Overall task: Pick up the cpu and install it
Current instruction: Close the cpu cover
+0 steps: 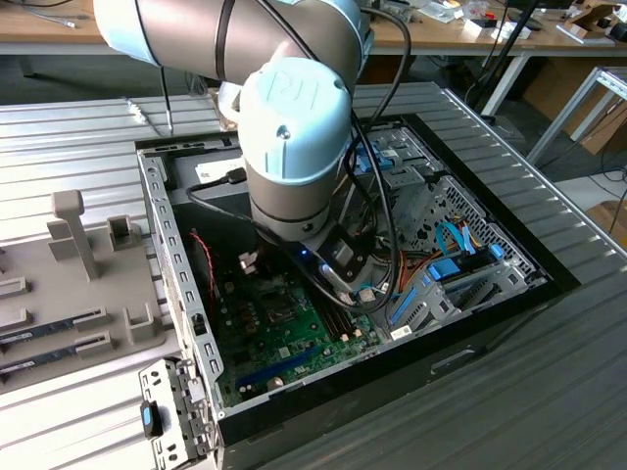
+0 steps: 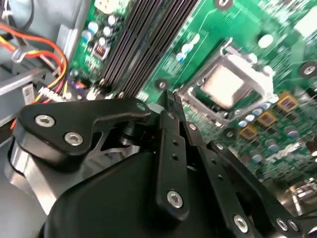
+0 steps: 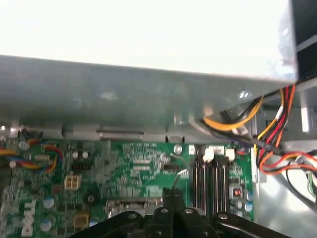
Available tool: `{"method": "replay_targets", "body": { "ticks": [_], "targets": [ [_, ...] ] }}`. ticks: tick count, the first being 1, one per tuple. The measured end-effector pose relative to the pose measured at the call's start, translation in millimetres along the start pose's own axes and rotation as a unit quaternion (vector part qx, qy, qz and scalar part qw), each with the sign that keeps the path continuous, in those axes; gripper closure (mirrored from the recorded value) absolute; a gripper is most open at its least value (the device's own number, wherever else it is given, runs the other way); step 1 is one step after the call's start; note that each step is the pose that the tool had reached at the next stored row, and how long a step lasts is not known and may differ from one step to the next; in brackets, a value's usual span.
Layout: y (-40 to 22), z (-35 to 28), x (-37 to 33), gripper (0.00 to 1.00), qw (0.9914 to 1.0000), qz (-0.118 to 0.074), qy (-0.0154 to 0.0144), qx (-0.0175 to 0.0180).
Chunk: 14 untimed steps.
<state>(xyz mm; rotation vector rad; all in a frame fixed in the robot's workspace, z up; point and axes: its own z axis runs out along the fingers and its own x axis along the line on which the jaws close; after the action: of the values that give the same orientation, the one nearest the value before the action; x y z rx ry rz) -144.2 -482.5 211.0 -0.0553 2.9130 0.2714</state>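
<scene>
Arm: a big round grey and pale blue arm reaches down into the open case [image 1: 176, 284] in the exterior view.
Fingers: the black metal fingers [image 2: 171, 106] are pressed close together, with no gap that I can see and nothing between them. In both wrist views their tips hang just above the board, and the gripper [image 3: 172, 194] tip sits between the socket and the slots.
Cpu: the cpu [image 2: 225, 85] is a small flat square with a dull silver top. It lies flat inside the socket [image 2: 195, 94], at about 2 o'clock from the finger tips in the second wrist view, near but not touching.
Socket: a shiny metal frame around the cpu.
Board: the board [image 3: 124, 163] is green, bumpy with little round cans and gold squares.
Slots: four long black slots [image 3: 210, 186] run side by side.
Wires: red, yellow and orange wires [image 3: 270, 129] curl by the grey metal wall.
Table: the case sits on a grey ribbed table [image 1: 549, 343].
</scene>
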Motion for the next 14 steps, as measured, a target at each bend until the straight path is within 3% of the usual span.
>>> {"method": "replay_targets", "body": {
  "ticks": [2,4,5,6,8,12,13,14],
  "targets": [
    [-0.1,0.0,0.0,0.89,0.99956,0.006,-0.0017,-0.0290],
    [-0.1,-0.1,0.0,0.89,0.99878,0.010,-0.0027,-0.0483],
    [-0.1,-0.1,0.0,0.89,0.99781,0.014,-0.0037,-0.0645],
    [-0.1,0.0,-0.4,0.89,0.99632,0.018,-0.0048,-0.0837],
    [-0.2,0.5,-2.3,0.89,0.99272,0.025,-0.0058,-0.1176],
    [-0.4,1.0,-5.2,0.89,0.98751,0.034,-0.0064,-0.1538],
    [-0.4,1.3,-6.4,0.89,0.98538,0.036,-0.0067,-0.1663],
    [-0.5,1.5,-7.3,0.89,0.98372,0.039,-0.0067,-0.1754]
  ]
}}
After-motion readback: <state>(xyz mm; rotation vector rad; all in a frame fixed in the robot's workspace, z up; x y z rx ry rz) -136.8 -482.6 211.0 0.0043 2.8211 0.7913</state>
